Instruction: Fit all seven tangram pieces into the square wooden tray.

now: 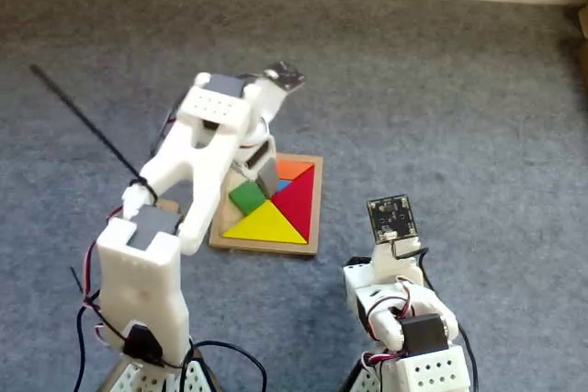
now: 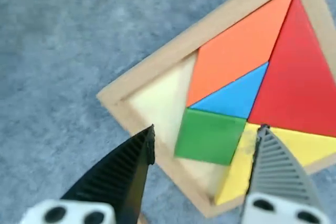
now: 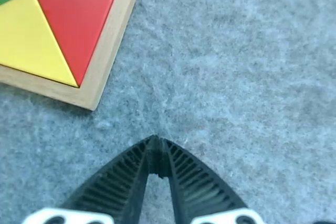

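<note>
Right gripper (image 3: pixel 157 153) sits nearest, low over the carpet (image 3: pixel 252 66), fingers pressed together on nothing, just off one corner of the tray (image 3: pixel 107 51) and apart from it. Left arm is stretched out over the tray (image 1: pixel 317 218), so it's the closer arm for any piece work. Left gripper (image 2: pixel 205 135) hangs above the tray interior, jaws spread and holding nothing. Green square (image 2: pixel 210 137) lies directly below, between the black finger (image 2: pixel 139 156) and the grey finger (image 2: pixel 270 161), and looks to lie in the tray against the blue piece (image 2: pixel 236 95). Can't tell if either tip touches it or if it's fully flush. Bare wood shows on the black-finger side of the square and in a sliver toward the near rim, so open slots lie that way from the fingers. Grey finger overlaps the yellow triangle (image 1: pixel 266 225). Beyond it, the red triangle (image 1: pixel 299 197) fills the side toward the right arm, and the orange piece (image 1: pixel 294 169) lies along the far rim. Five pieces in, by my count. Next move likely leaves the square in place and goes for the pieces still outside the tray.
</note>
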`<act>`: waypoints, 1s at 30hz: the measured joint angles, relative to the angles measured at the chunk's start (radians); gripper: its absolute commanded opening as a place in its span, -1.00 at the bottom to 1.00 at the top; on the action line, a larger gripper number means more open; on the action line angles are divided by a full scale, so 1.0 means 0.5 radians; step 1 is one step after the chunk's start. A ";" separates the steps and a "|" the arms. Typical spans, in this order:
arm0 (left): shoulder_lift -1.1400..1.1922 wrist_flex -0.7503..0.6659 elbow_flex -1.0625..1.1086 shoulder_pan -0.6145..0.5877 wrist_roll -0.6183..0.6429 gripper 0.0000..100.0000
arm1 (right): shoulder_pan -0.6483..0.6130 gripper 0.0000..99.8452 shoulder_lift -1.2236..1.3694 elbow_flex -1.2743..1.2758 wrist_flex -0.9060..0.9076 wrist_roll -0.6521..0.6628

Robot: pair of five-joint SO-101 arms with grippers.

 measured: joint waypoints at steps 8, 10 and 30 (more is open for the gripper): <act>-0.433 0.252 -0.006 -0.046 0.000 -0.41 | 0.000 -0.99 0.000 0.000 0.000 0.000; -0.546 0.261 0.064 -0.129 0.000 -0.41 | 0.000 -0.99 0.000 0.000 0.000 0.000; -0.850 -0.055 1.010 -1.077 0.006 -0.41 | 0.000 -0.99 0.000 0.000 0.000 0.000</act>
